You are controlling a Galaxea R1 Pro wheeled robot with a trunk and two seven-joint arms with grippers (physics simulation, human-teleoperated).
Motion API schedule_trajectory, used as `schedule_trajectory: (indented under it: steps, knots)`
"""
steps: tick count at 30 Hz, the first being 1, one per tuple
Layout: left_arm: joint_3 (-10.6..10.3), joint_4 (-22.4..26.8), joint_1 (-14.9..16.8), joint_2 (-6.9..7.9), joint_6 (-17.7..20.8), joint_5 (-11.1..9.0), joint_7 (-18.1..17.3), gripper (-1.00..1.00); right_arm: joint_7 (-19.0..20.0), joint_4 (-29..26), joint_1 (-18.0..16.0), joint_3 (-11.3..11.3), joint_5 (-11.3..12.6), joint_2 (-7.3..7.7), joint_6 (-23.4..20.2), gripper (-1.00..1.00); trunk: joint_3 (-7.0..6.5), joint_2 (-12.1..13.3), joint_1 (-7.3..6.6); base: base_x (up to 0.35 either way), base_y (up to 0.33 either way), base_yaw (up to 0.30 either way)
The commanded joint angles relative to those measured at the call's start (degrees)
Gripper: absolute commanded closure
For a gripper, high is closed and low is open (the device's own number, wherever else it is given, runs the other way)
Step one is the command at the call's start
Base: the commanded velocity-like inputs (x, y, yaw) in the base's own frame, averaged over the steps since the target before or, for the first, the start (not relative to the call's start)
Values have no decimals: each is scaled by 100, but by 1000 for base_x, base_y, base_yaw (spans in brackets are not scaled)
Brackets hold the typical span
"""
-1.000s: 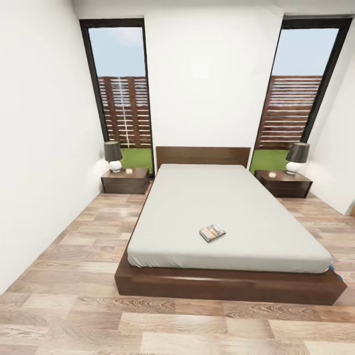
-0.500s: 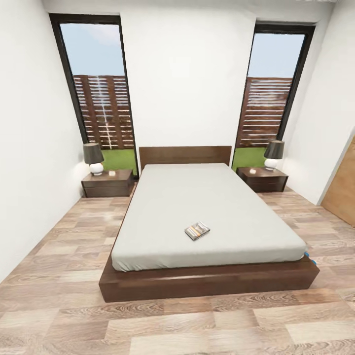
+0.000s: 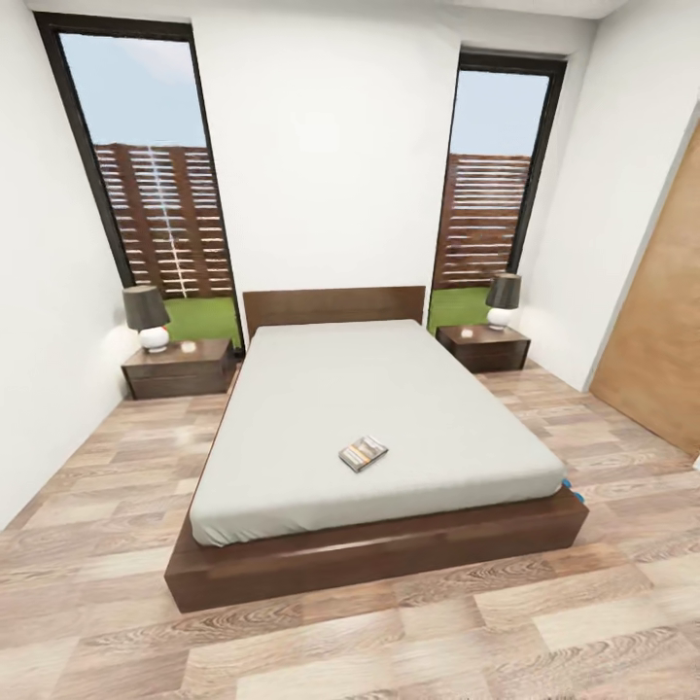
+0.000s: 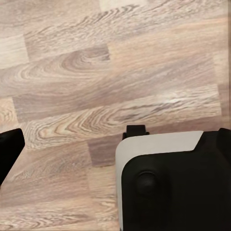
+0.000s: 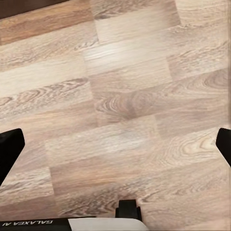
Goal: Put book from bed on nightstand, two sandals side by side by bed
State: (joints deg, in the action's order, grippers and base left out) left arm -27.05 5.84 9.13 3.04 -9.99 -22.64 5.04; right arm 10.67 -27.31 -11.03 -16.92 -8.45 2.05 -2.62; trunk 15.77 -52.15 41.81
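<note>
Book (image 3: 364, 453) on bed (image 3: 321, 559), nightstand (image 3: 178, 367) beside

Lamps: we see a dark-shaded white-based table lamp (image 3: 146, 317) at middle left, its twin (image 3: 503, 298) at middle right.
Door: we see a light brown wooden door panel (image 3: 659, 331) at the right edge.

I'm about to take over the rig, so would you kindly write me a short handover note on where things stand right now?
Grippers: the wrist views look down at the wood floor with dark finger edges far apart at the sides; both look open and empty.
Book: lying on the bed, toward the foot end, untouched.
Nightstands: one on each side of the headboard, left nightstand and right nightstand, each with a lamp on top.
Sandals: only a bit of blue shows at the bed's right foot corner, probably a sandal; the rest is hidden.
Done: nothing yet.
Left: book to a nightstand, both sandals side by side by the bed.
</note>
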Motion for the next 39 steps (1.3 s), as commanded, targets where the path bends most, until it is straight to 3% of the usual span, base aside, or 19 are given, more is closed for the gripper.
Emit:
schedule_trajectory:
  steps: [1,15,39]
  knots:
    - [-51,4,1,2,-12,-40,24,-100,49,-11,-4,-48,-60,-7,-28,-100,7,-5,1,0,0,-166]
    - [-62,4,1,3,-19,-39,24,-100,49,-11,-6,-48,-60,-11,-28,-100,7,-5,1,90,0,-50]
    - [-89,-1,1,3,-73,-31,24,-100,49,-11,-4,-48,-60,-12,-28,-100,7,-5,1,307,-1,-2]
